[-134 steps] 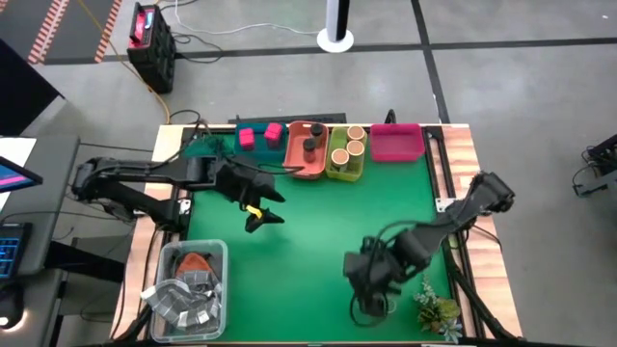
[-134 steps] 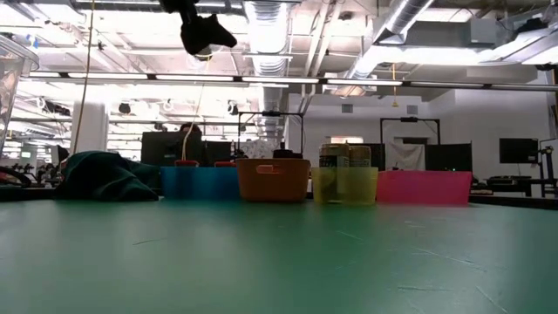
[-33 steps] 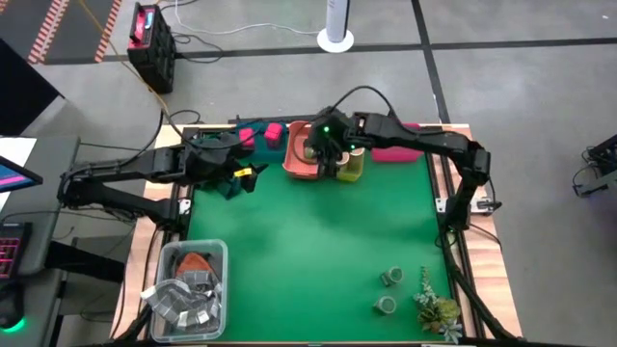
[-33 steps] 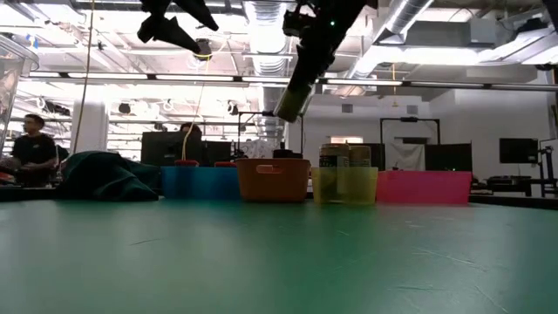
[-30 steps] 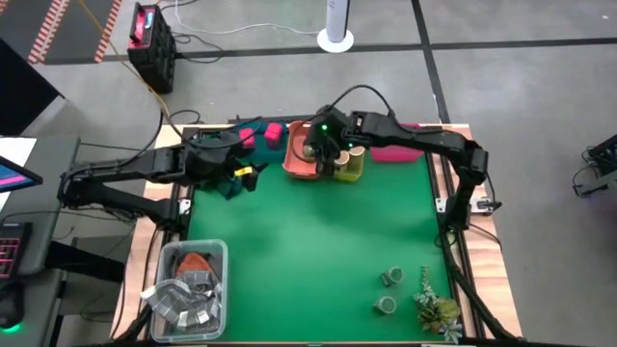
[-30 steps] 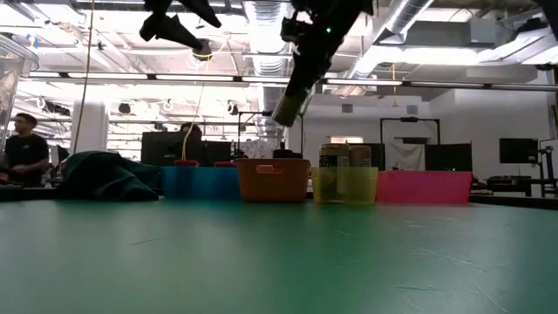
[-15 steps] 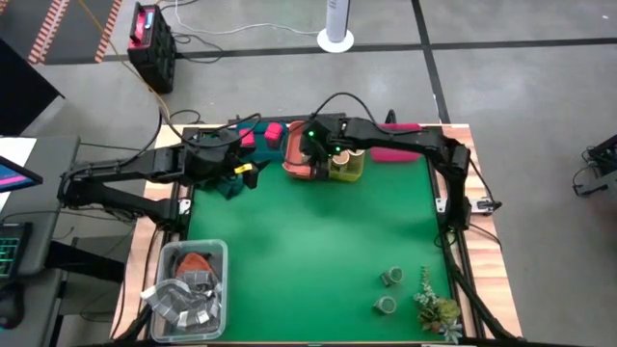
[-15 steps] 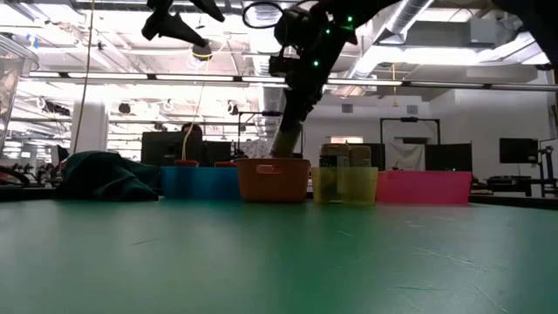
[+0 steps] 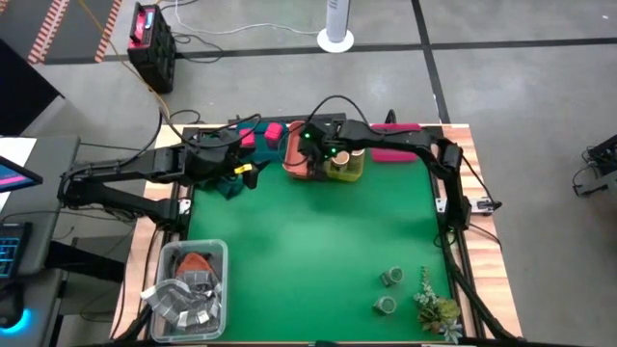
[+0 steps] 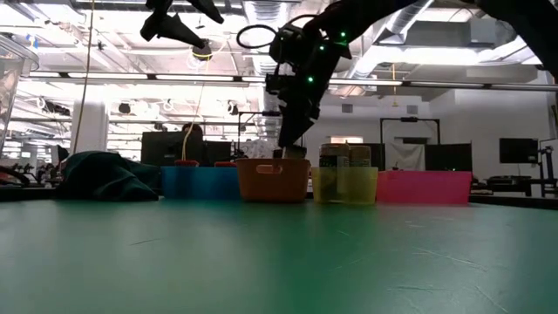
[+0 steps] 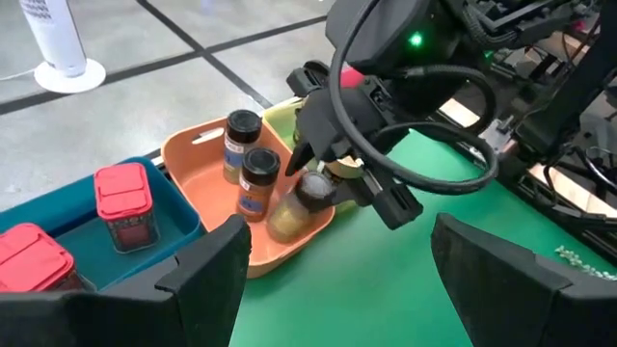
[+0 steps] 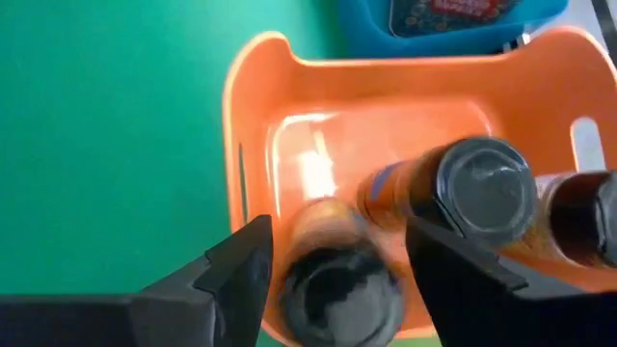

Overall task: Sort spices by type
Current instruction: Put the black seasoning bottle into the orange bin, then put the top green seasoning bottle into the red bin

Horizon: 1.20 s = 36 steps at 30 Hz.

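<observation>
The right gripper [image 9: 310,152] is down over the orange tray [image 9: 289,162] at the far edge of the green table [image 9: 308,241], fingers spread apart on either side of a dark-lidded jar [image 12: 337,280] that lies tilted inside the tray; I cannot tell whether the pads touch it. Two more dark-lidded jars [image 11: 241,145] stand upright in the same tray. Next door, the blue tray [image 11: 154,217] holds red-lidded boxes [image 11: 123,198], and on the other side sit a yellow-green tray [image 9: 345,172] with tan-topped cylinders [image 9: 351,146], then a pink tray [image 9: 397,151]. Two green-topped jars [image 9: 388,289] sit apart at the near right of the mat, just beside a leafy sprig [image 9: 436,306]. A clear tub [image 9: 190,282] of grey packets rests at the near left corner. The left gripper [image 9: 241,173] hovers open over the mat's far left side, near the blue tray, holding nothing. Behind the table, the low view shows a bright workshop with ceiling ducts [image 10: 261,22] and dark screens [image 10: 519,150].
</observation>
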Tool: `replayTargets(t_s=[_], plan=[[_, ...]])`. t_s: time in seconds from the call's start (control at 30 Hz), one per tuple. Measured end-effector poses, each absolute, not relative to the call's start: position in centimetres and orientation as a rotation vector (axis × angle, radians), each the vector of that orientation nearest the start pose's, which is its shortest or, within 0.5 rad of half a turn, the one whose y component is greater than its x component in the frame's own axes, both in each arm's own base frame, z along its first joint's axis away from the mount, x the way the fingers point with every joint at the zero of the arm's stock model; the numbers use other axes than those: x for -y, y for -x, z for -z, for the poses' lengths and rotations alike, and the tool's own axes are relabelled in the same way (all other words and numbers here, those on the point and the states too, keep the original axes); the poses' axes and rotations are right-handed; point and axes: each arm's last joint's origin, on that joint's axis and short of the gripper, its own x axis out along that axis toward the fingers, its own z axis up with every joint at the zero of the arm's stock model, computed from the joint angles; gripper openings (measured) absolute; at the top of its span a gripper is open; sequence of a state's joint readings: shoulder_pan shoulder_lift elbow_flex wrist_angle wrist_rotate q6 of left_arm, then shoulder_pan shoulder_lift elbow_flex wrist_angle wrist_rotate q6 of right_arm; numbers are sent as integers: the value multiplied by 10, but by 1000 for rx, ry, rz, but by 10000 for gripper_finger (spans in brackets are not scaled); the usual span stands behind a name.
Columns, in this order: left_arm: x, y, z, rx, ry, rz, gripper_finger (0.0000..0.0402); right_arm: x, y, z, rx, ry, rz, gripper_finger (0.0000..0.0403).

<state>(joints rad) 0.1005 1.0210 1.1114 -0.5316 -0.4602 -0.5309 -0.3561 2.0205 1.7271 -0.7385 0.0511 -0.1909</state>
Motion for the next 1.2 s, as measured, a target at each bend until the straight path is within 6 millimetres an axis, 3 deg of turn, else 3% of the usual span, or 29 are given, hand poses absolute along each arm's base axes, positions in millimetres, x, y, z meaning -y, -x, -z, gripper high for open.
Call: replayTargets(t_s=[0.53, 0.7, 0.9, 1.03, 1.2], plan=[[-33, -203, -370, -287, 414, -651, 306, 158, -406, -253, -1051, 11, 276, 266], [-33, -203, -370, -289, 408, -650, 306, 158, -406, -266, -1051, 32, 266, 266], [-33, -203, -370, -289, 408, -650, 306, 157, -403, -296, -1060, 31, 264, 266], [-33, -203, -370, -290, 407, -650, 306, 145, -395, -314, -1131, 3, 249, 266], [-33, -202, -369, -313, 382, -649, 306, 107, -381, -329, -1194, -36, 156, 266]])
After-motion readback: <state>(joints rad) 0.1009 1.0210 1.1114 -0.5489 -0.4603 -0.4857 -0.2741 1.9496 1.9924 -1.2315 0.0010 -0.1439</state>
